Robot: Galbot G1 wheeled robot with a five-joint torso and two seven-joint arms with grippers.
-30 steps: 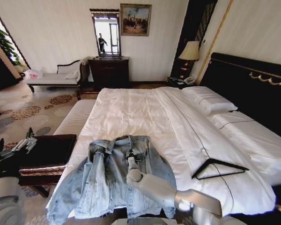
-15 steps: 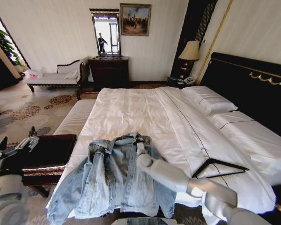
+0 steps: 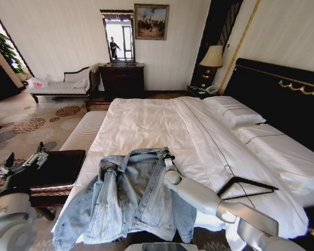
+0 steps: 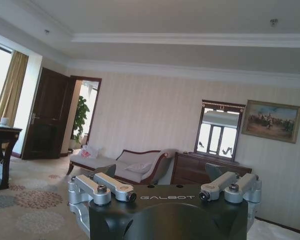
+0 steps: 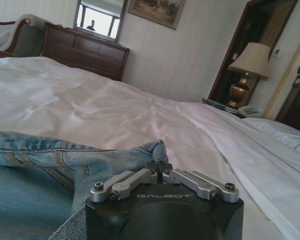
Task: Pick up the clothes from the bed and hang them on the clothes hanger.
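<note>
The blue jacket [image 3: 128, 196] lies spread at the bottom middle of the frame, on the near edge of the white bed [image 3: 146, 123]. The right gripper [image 3: 167, 157] sits at the jacket's collar, and its fingers are pinched on a fold of the denim. The black hanger [image 3: 244, 187] lies on the bed at the lower right, apart from the jacket. The left gripper [image 3: 22, 163] hangs at the lower left, its fingers spread wide with nothing in them.
</note>
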